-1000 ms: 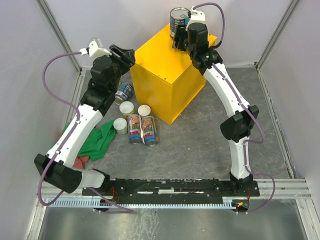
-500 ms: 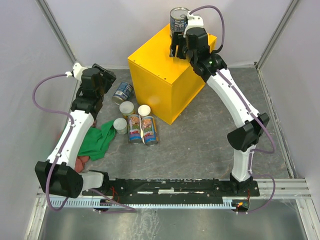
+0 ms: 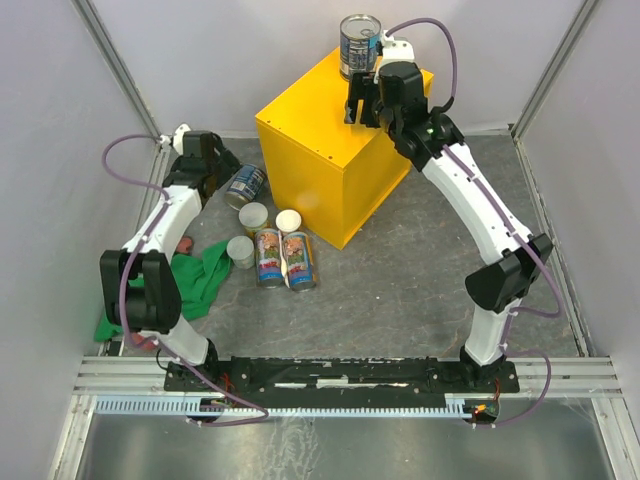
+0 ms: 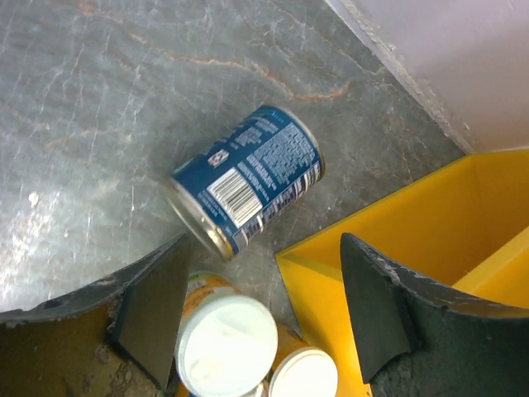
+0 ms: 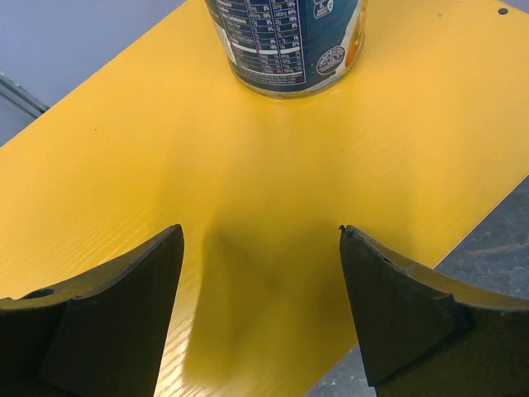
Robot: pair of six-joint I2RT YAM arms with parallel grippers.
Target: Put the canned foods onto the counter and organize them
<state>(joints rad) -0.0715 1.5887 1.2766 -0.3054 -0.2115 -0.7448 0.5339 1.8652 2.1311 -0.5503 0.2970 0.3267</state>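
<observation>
Yellow counter (image 3: pixel 310 130) beside toppled blue can (image 4: pixel 245 178), green cloth (image 3: pixel 205 282) nearby; left jaws and right jaws apart, empty.

Boxed in on three sides by plain pale walls (image 3: pixel 200 40), with aluminium posts (image 3: pixel 122 75) at the far corners. Grey stone-patterned floor (image 3: pixel 400 280) with faint orange veins. Even, diffuse light and soft shadows.

Green cloth (image 3: pixel 205 280) crumpled on grey stone-patterned floor (image 3: pixel 400 280); perhaps red scrap (image 3: pixel 186 243) beside.
</observation>
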